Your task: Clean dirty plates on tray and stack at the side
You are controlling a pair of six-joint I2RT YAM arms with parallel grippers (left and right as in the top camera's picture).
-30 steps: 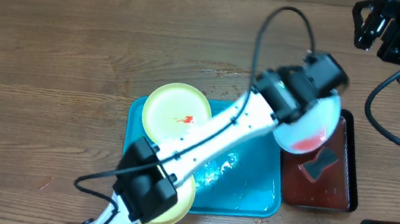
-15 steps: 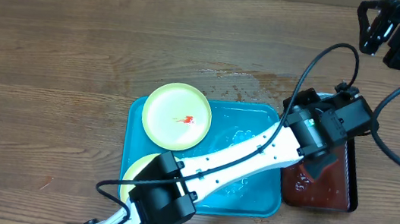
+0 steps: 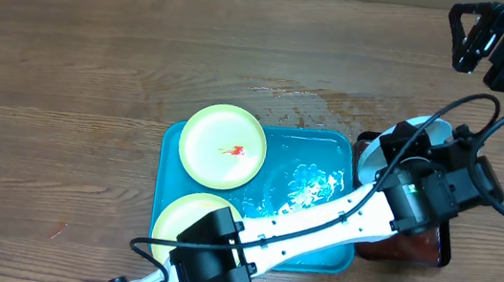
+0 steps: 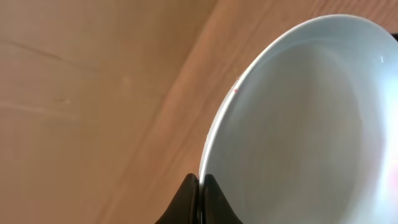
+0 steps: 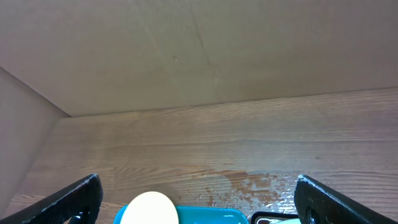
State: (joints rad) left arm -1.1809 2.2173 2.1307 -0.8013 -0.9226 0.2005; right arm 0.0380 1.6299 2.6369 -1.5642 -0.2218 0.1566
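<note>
My left gripper [image 4: 200, 185] is shut on the rim of the pale blue-white plate [image 4: 298, 124] and holds it tilted. In the overhead view the left gripper [image 3: 407, 160] and this plate [image 3: 384, 150] are over the dark red tray. Two pale yellow-green plates lie on the turquoise tray [image 3: 328, 150]. The far one [image 3: 223, 145] has a red smear in its centre. The near one [image 3: 179, 221] is partly hidden by my left arm. My right gripper [image 3: 481, 39] is open and empty, high at the back right; it also shows in the right wrist view [image 5: 198, 200].
The dark red black-rimmed tray [image 3: 427, 247] stands right of the turquoise tray, mostly hidden under my left arm. The turquoise tray's floor is wet. A wet patch [image 3: 314, 102] lies on the wooden table behind the trays. A cardboard wall [image 5: 186, 50] stands at the back.
My left arm has swung right and toward the front with the pale plate, which stays over the dark red tray. The near yellow-green plate now shows more. The right gripper has not moved.
</note>
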